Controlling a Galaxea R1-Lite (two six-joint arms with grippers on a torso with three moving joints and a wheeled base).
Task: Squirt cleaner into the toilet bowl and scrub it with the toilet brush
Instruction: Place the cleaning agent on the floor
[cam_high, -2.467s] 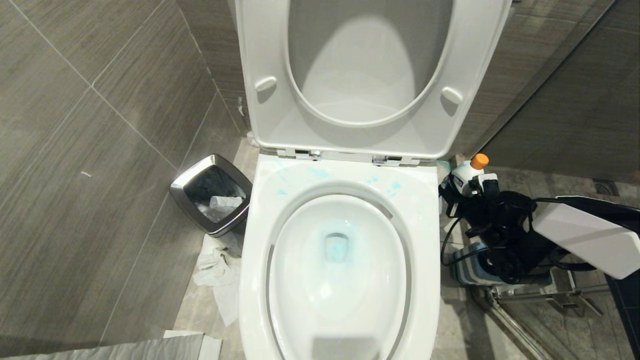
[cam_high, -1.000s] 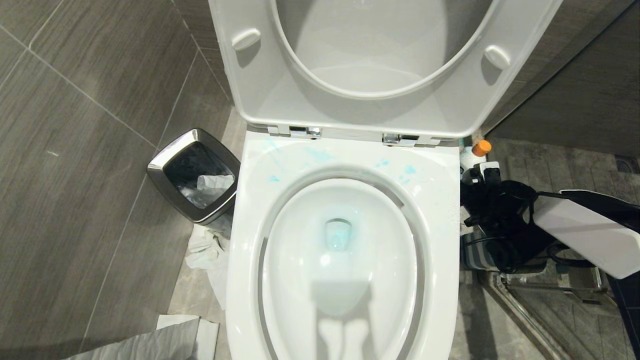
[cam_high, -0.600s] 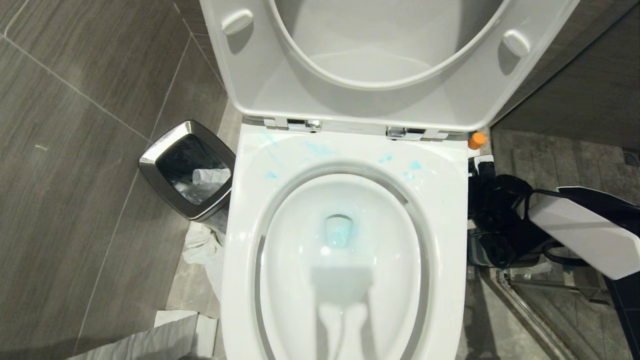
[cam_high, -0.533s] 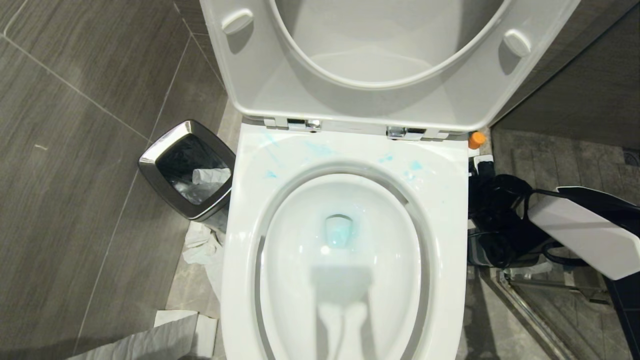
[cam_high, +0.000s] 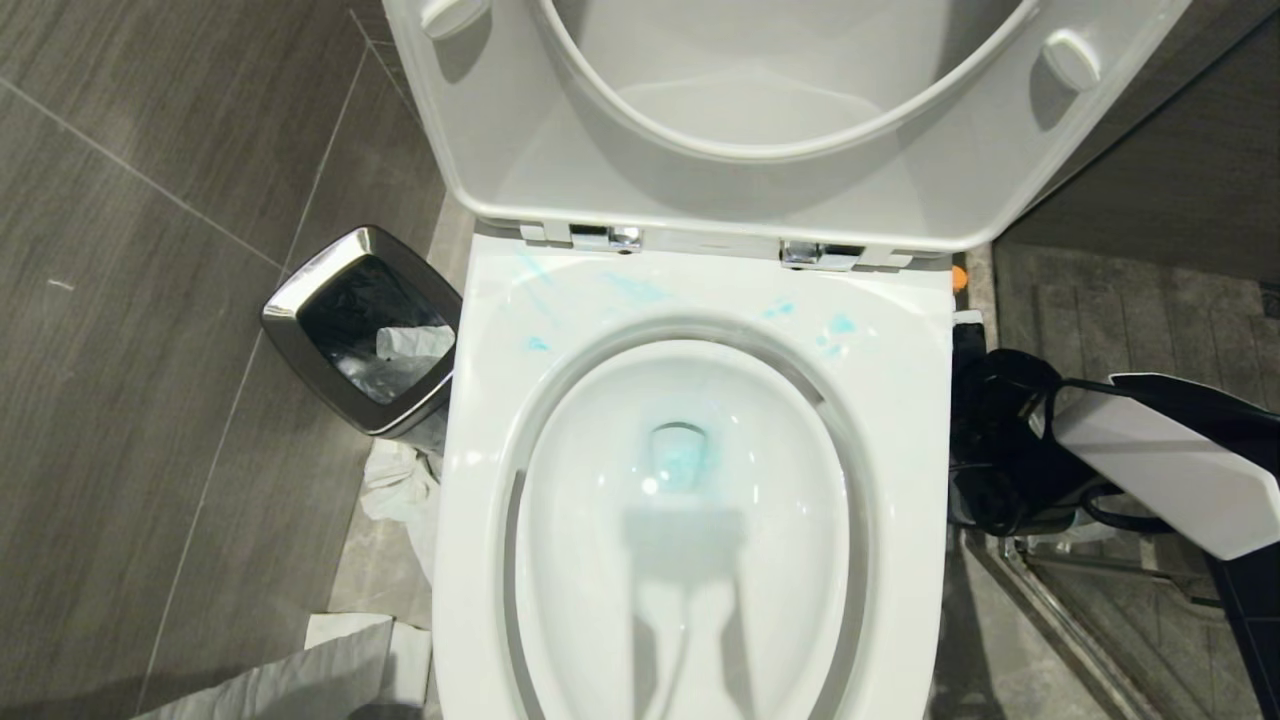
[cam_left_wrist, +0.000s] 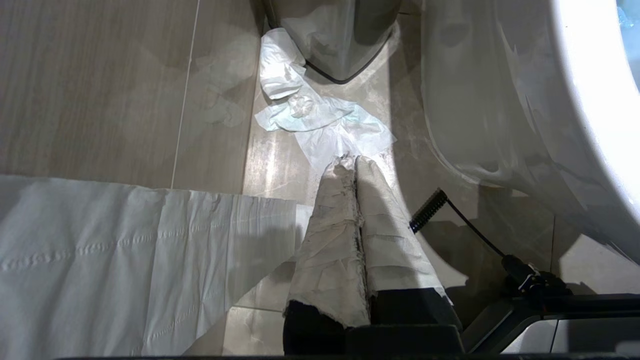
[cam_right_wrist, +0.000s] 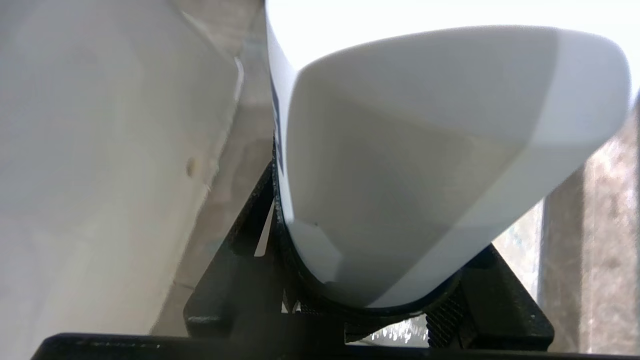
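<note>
The white toilet bowl (cam_high: 900, 400) fills the middle of the head view, seat and lid raised. Turquoise drops mark the back of its rim and tint the water. My right gripper (cam_high: 970, 340) hangs low beside the bowl's right flank, shut on the cleaner (cam_right_wrist: 425, 150). Its pale body fills the right wrist view between the black jaws. From the head, only a sliver of the orange cap (cam_high: 959, 279) shows past the rim. My left gripper (cam_left_wrist: 350, 161), fingers wrapped in white, is shut and empty above the floor left of the bowl. The toilet brush is hidden.
A chrome-rimmed black bin (cam_high: 300, 310) stands left of the toilet, crumpled tissue (cam_high: 395, 490) on the floor beside it. A flat paper sheet (cam_high: 300, 680) lies near the front left. Grey tiled walls close in on both sides, and a metal floor rail (cam_high: 1050, 620) runs at the right.
The whole picture has shifted with the camera: the toilet looms larger and its rim now covers nearly all of the bottle. My right gripper keeps its hold.
</note>
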